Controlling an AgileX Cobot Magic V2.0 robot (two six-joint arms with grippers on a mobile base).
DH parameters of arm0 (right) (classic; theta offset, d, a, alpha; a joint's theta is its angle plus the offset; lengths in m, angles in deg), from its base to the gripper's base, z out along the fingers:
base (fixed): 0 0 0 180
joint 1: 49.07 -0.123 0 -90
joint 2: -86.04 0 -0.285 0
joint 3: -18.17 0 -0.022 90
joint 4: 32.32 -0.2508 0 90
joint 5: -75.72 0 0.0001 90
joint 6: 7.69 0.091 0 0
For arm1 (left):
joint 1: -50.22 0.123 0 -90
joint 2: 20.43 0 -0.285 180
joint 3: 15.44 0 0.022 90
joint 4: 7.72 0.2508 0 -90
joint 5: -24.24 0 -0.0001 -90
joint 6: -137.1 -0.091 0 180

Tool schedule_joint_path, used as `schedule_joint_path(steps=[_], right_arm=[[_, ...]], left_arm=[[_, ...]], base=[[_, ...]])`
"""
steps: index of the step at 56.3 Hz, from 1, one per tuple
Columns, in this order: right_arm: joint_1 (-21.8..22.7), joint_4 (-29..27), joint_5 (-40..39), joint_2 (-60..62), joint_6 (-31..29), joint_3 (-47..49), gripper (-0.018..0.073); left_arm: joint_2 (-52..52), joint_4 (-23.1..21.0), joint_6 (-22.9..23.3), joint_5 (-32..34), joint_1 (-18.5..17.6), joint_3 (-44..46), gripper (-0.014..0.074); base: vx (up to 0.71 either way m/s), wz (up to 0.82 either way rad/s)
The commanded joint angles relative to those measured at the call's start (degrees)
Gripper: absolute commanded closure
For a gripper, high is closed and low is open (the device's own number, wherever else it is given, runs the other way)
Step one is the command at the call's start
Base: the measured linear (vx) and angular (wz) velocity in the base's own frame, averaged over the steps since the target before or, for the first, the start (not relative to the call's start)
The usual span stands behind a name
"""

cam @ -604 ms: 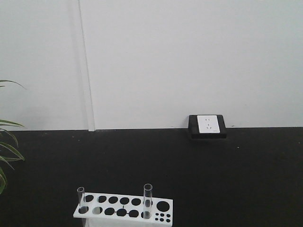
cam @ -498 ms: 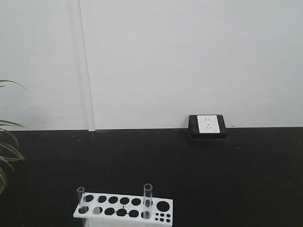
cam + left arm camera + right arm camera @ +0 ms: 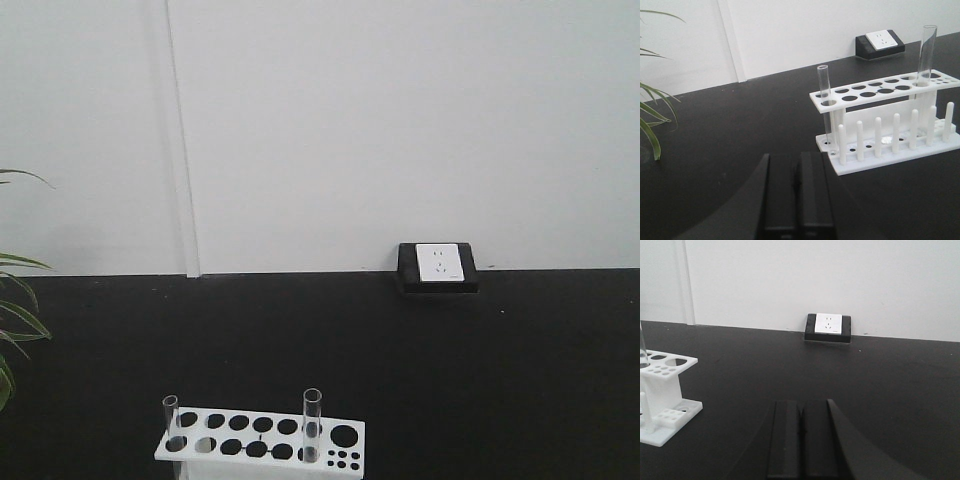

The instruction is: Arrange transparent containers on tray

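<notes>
Two slender clear glass test tubes [image 3: 823,105] [image 3: 926,50] are shown as smooth, transparent and faintly glossy. The white plastic rack with round holes [image 3: 867,120] is rendered smooth, with a dull sheen. The black tabletop [image 3: 715,130] is finished matt and even, and only soft reflections are carried. The white wall [image 3: 400,120] is painted flat and matt. A black plastic socket housing [image 3: 812,329] is fitted with a glossy white faceplate [image 3: 829,323]. The left gripper [image 3: 796,167] and right gripper [image 3: 800,415] are seen in smooth matt black material, seemingly plastic.
</notes>
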Motion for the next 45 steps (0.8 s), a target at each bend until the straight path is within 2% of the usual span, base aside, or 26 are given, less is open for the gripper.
schedule_joint_path(steps=[1, 22, 26, 32, 37, 41, 45], right_arm=[[0.3, 0.5, -4.7, 0.4, -0.3, -0.5, 0.057], [0.3, 0.5, -4.8, 0.4, -0.3, -0.5, 0.0571], [0.2, 0.5, -4.9, 0.4, -0.3, -0.5, 0.0571], [0.2, 0.6, -6.7, 0.4, -0.3, -0.4, 0.0571], [0.1, -0.1, -13.8, 0.4, 0.9, -0.2, 0.0571], [0.2, -1.8, -17.4, 0.4, 3.0, 1.5, 0.0571], [0.2, -1.9, -17.6, 0.4, 3.2, 6.1, 0.0571]], left_arm=[[-1.3, -0.8, 0.0, 4.8, 0.0, -2.2, 0.0603], [-1.3, -0.8, 0.0, 5.3, 0.0, -2.2, 0.0603], [-1.3, -0.8, 0.0, 8.7, 0.0, -2.1, 0.0603], [-1.3, -0.8, 0.7, 17.5, 0.0, -1.6, 0.0603], [-1.3, -3.3, 6.0, 27.2, 0.0, -1.1, 0.0603], [-1.3, -6.6, 9.8, 28.3, 0.0, 1.6, 0.0603], [-1.3, -6.3, 9.1, 24.2, -0.1, 5.9, 0.0603]], base=[[0.0, 0.0], [0.0, 0.0], [0.0, 0.0], [0.0, 0.0], [0.0, 0.0], [0.0, 0.0], [0.0, 0.0]])
